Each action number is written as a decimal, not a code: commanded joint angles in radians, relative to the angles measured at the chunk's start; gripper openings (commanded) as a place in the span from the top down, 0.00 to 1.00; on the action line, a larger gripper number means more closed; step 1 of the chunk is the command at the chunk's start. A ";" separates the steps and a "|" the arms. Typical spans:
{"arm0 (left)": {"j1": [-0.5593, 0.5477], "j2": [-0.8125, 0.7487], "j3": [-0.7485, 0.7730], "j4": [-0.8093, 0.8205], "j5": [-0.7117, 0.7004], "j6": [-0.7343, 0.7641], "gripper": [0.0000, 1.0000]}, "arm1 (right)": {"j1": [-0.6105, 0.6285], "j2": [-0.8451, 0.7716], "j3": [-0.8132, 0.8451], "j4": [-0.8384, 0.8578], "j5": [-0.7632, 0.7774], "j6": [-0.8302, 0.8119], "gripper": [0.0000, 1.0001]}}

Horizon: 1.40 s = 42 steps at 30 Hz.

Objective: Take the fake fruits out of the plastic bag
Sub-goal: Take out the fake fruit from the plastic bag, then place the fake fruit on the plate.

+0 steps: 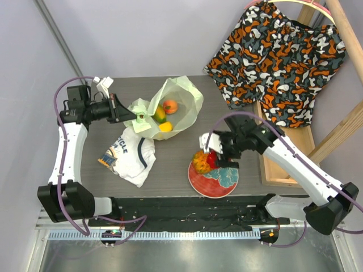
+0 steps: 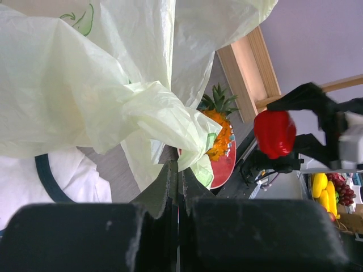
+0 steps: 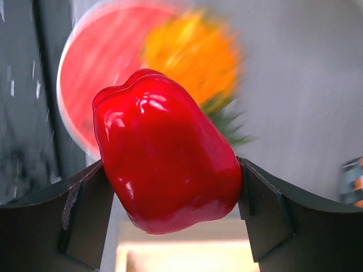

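Note:
The pale-green plastic bag (image 1: 180, 99) lies open at the table's back middle. An orange-red fruit (image 1: 170, 106), a green-orange fruit (image 1: 160, 115) and a yellow piece (image 1: 165, 127) lie inside it. My left gripper (image 1: 126, 110) is shut on the bag's left edge (image 2: 170, 122). My right gripper (image 1: 218, 158) is shut on a glossy red fruit (image 3: 167, 173) and holds it over the red plate (image 1: 224, 184). The orange pineapple (image 1: 201, 162) lies on the plate. It also shows in the left wrist view (image 2: 218, 127).
A white printed T-shirt (image 1: 133, 153) lies at the table's front left. A patterned orange-black cloth (image 1: 278, 56) hangs on a wooden rack (image 1: 286, 153) at the right.

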 commanded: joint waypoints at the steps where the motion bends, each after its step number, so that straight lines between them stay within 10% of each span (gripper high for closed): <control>1: -0.004 -0.052 -0.007 0.039 -0.001 -0.014 1.00 | 0.000 -0.097 -0.212 -0.079 0.150 -0.209 0.73; 23: -0.004 -0.147 -0.073 -0.031 -0.047 0.048 1.00 | 0.002 0.097 -0.422 0.341 0.336 -0.161 0.66; 27: -0.004 -0.147 -0.079 -0.033 -0.049 0.048 1.00 | 0.002 0.090 -0.427 0.355 0.317 -0.164 0.47; 30: -0.004 -0.144 -0.077 -0.033 -0.044 0.049 1.00 | 0.003 0.064 -0.435 0.317 0.275 -0.177 0.04; 42: -0.004 -0.150 -0.102 -0.069 -0.035 0.067 1.00 | 0.000 -0.096 -0.162 0.096 0.261 -0.092 0.00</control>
